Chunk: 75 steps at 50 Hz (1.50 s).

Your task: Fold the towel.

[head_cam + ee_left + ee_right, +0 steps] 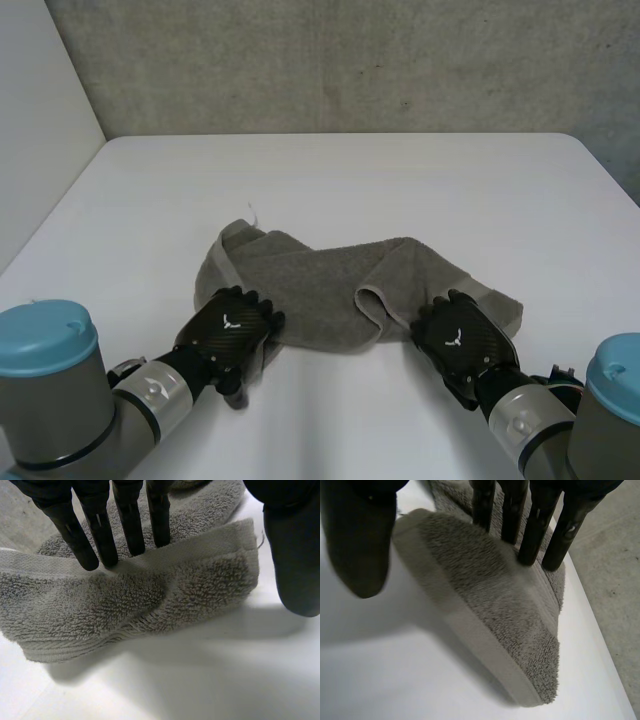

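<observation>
towel [318, 288] on table [400, 180], toward near edge

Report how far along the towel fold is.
Done: no neat fold yet; the grey towel lies rumpled on the white table. In hand: the left robot hand and right robot hand rest straight fingers on its two near ends, thumbs clear. Remaining: grip and fold it.

No words or numbers can be read.
The one sign is a small white emblem on the black back of each hand, seen in the head view: one on the left hand [232, 325] and one on the right hand [460, 338]. Each is a short angular mark, too small to make out as a letter or a brand.
</observation>
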{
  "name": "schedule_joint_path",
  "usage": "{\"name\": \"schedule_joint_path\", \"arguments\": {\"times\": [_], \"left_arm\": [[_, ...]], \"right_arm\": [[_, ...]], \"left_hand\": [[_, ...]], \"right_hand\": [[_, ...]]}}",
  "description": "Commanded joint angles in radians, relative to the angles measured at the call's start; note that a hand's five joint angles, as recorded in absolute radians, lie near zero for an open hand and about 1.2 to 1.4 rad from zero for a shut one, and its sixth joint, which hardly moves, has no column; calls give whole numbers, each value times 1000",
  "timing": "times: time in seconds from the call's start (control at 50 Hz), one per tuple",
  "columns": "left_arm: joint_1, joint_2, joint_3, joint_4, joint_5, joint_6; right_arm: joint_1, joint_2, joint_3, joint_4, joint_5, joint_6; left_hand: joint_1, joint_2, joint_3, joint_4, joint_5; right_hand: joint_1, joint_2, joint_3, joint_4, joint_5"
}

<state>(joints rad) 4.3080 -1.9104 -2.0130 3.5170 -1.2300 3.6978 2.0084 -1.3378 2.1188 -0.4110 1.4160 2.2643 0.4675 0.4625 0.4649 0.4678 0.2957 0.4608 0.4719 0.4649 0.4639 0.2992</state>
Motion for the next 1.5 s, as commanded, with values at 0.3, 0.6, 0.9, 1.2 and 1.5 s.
{"name": "schedule_joint_path", "arguments": {"times": [0.3, 0.6, 0.9, 1.2, 1.5], "left_arm": [[4, -104, 131, 97, -54, 8], [15, -136, 368, 100, -60, -1], [65, -196, 1160, 112, -342, -429], [180, -177, 1024, 54, -358, -601], [10, -228, 548, 25, -97, -567]], "right_arm": [[-56, 51, -143, -32, 23, 12], [-92, 117, -435, -8, 66, 14], [-128, 143, -1003, -336, 21, 479], [-151, 200, -1058, 315, -164, 427], [-57, 100, -748, 385, -69, 250]], "left_hand": [[406, 411, 409, 406, 403], [929, 934, 931, 928, 926], [929, 934, 931, 928, 926], [929, 934, 931, 928, 926], [-4, 1, -2, -5, -7]], "right_hand": [[935, 924, 931, 932, 923], [935, 924, 931, 932, 923], [935, 924, 931, 932, 923], [935, 924, 931, 932, 923], [935, 924, 931, 932, 923]]}}
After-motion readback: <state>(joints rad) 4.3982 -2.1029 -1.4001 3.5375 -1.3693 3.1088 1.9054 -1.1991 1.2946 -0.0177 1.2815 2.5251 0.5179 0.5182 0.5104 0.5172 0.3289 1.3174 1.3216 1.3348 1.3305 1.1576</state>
